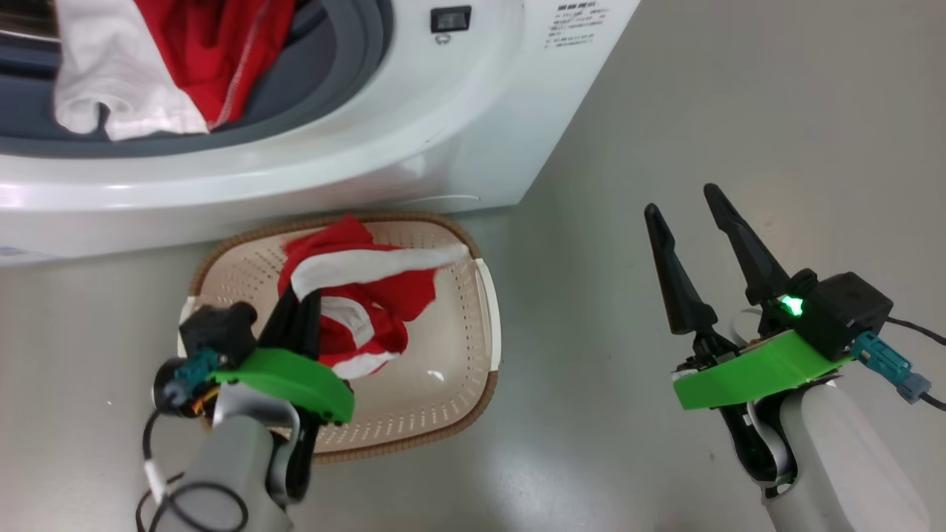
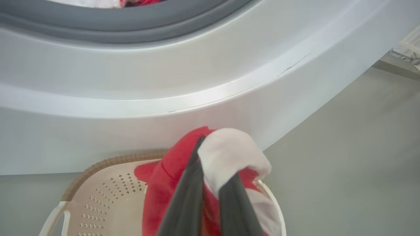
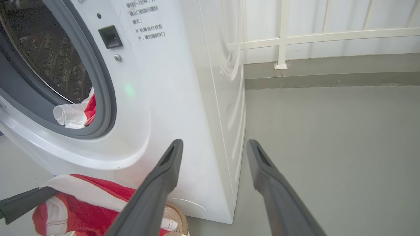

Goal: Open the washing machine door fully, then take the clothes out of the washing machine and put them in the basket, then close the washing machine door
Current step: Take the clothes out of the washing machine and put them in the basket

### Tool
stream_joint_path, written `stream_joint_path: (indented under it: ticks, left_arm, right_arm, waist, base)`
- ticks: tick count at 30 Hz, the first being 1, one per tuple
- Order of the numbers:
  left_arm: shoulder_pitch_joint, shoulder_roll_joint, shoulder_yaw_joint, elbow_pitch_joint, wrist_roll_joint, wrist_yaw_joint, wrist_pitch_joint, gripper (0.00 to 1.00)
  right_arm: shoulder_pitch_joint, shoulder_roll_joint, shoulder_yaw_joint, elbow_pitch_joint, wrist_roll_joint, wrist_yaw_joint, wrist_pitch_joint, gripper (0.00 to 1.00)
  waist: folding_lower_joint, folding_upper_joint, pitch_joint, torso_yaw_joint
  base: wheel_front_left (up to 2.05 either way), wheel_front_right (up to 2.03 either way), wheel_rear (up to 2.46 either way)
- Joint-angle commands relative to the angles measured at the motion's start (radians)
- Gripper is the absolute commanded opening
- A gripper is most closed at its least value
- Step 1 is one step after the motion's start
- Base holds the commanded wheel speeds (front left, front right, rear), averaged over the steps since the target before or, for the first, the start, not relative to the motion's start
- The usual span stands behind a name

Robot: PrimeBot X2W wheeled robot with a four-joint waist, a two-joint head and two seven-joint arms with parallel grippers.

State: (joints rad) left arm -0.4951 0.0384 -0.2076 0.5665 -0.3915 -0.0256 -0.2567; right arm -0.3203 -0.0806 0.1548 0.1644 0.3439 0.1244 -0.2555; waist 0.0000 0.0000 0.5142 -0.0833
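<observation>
Left gripper (image 1: pixel 303 310) is pinched tight on a red and white garment (image 1: pixel 355 295), its two dark fingers closed with the cloth bunched over and between them. It holds the cloth over the basket (image 1: pixel 421 399). The folds hang down into the basket's bowl (whether they rest on its bottom I cannot tell), and one white strip reaches out to the far right part of the rim. Apart from that cloth, the basket's perforated bottom is bare towards its near and right sides.

The basket stands on the floor (image 1: pixel 665 111), close against the foot of the washing machine (image 1: pixel 414 125), with its right end near the machine's front right corner. The machine's round mouth stands uncovered. A second bunch of clothes (image 1: pixel 185 59), white on one side and red on the other, lies on the lower lip of the grey rubber ring (image 1: pixel 355 44), half out of the steel drum (image 3: pixel 49 49).

Right gripper (image 1: pixel 681 201) has its fingers spread wide with nothing between them. It hangs over bare floor to the right of the machine's corner, well apart from the basket.

Counted: one basket, one washing machine, two grippers and two bunches of clothes (how many pieces are in each bunch I cannot tell).
</observation>
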Motion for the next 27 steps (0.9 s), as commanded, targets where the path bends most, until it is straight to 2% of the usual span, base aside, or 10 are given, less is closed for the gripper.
stream_joint_path:
  ticks: [1,10,15,16,17,18,19,27]
  left_arm:
    - [-0.035,0.012,0.024,0.031,0.003,0.002,-0.005,0.0]
    - [-0.184,0.012,0.058,0.401,-0.045,-0.048,-0.005,0.0]
    - [-0.247,0.017,0.051,0.55,-0.037,-0.062,-0.005,0.0]
    - [-0.256,0.017,0.047,0.578,-0.038,-0.066,-0.005,0.09]
    - [-0.266,0.017,0.043,0.601,-0.037,-0.069,-0.005,0.4]
    - [-0.274,0.017,0.039,0.615,-0.033,-0.07,-0.005,0.78]
    - [-0.28,0.018,0.037,0.62,-0.029,-0.071,-0.005,1.0]
    - [-0.262,0.015,0.015,0.528,0.016,-0.072,-0.005,1.0]
  right_arm:
    - [-0.011,0.001,0.029,-0.023,0.008,0.006,-0.006,1.0]
    - [-0.046,0.005,0.068,-0.02,0.02,0.006,-0.006,1.0]
    - [-0.051,0.006,0.074,-0.022,0.029,0.006,-0.006,1.0]
    - [-0.051,0.007,0.076,-0.021,0.029,0.006,-0.006,1.0]
    - [-0.051,0.007,0.077,-0.021,0.03,0.006,-0.006,1.0]
    - [-0.051,0.008,0.079,-0.02,0.03,0.006,-0.006,1.0]
    - [-0.051,0.008,0.08,-0.018,0.031,0.006,-0.006,1.0]
    - [-0.04,0.005,0.059,-0.008,0.021,0.006,-0.006,1.0]
  waist:
    - [0.0,0.0,0.029,-0.01]
    - [0.0,0.0,0.082,-0.048]
    - [0.0,0.0,0.106,-0.064]
    - [0.0,0.0,0.108,-0.066]
    - [0.0,0.0,0.109,-0.069]
    - [0.0,0.0,0.11,-0.071]
    - [0.0,0.0,0.11,-0.072]
    - [0.0,0.0,0.065,-0.047]
  base:
    - [0.0,0.0,0.0]
    - [0.0,0.0,0.0]
    - [0.0,0.0,0.0]
    - [0.0,0.0,0.0]
    - [0.0,0.0,0.0]
    - [0.0,0.0,0.0]
    - [0.0,0.0,0.0]
    - [0.0,0.0,0.0]
